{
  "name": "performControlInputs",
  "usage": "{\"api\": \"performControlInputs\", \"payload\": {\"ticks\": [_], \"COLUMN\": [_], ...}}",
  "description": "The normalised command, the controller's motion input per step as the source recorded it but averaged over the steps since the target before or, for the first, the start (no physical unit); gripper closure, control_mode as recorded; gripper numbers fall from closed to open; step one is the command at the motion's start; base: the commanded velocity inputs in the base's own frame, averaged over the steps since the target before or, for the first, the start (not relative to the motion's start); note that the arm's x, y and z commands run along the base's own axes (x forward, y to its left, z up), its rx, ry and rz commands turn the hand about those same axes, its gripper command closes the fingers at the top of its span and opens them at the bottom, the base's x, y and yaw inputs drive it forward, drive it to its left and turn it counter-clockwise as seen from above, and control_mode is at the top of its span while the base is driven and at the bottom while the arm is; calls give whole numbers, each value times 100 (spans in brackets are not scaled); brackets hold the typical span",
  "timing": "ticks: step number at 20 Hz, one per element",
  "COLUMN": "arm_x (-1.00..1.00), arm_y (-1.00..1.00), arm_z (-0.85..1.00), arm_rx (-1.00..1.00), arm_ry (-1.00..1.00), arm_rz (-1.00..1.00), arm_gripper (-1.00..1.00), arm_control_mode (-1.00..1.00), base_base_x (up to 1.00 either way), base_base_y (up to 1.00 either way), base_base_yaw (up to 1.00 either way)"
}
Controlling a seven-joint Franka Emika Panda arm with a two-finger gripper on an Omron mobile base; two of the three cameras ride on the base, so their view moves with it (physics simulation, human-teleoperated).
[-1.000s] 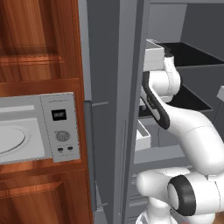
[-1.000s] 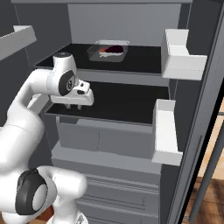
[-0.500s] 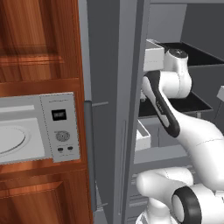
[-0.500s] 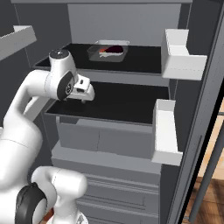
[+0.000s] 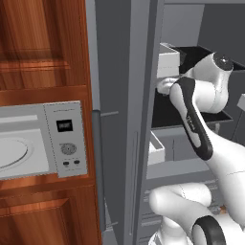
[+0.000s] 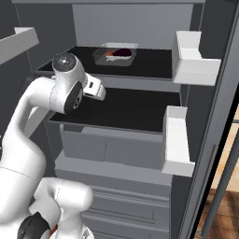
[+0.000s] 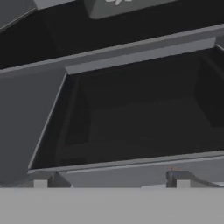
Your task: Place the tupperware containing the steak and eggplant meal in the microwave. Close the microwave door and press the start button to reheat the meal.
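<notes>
The tupperware (image 6: pixel 116 56), a shallow pale grey tray, rests at the back of the fridge's upper black shelf. In it lie the red steak (image 6: pixel 111 54) and the dark purple eggplant (image 6: pixel 124 52). My gripper (image 6: pixel 101 93) hovers in front of the lower shelf, below and left of the tray, not touching it. In the hand view the gripper (image 7: pixel 109 182) is open, its tips far apart with nothing between them, and the tupperware (image 7: pixel 127 5) shows at the top edge. The microwave (image 5: pixel 43 143) sits in the wooden cabinet, left of the fridge. The microwave door (image 5: pixel 21 153) is open.
White door bins (image 6: pixel 196 58) (image 6: pixel 176 140) hang on the open fridge door at right. Another white bin (image 5: pixel 170 60) sits left of the shelves. The lower black shelf (image 6: pixel 130 109) is bare, with grey drawers (image 6: pixel 105 149) beneath. The microwave's control panel (image 5: pixel 67 139) has a display and dial.
The arm has drawn back from the shelves and tilted the hand up from pointing down to facing the fridge. The jaws have stayed open.
</notes>
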Motion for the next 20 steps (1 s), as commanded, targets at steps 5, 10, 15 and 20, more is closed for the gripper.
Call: {"api": "performControlInputs", "payload": {"ticks": [5, 10, 15, 20], "arm_x": [0, 0, 9, 33], "arm_y": [-19, -26, -14, -7], "arm_z": [55, 49, 29, 18], "arm_rx": [5, 0, 1, 0], "arm_ry": [-14, -24, -19, -5], "arm_rz": [-7, -4, -5, -9], "arm_gripper": [-100, -100, -100, -100], "arm_control_mode": [-100, -100, -100, -100], "base_base_x": [0, 0, 0, 0], "base_base_y": [0, 0, 0, 0], "base_base_yaw": [0, 0, 0, 0]}}
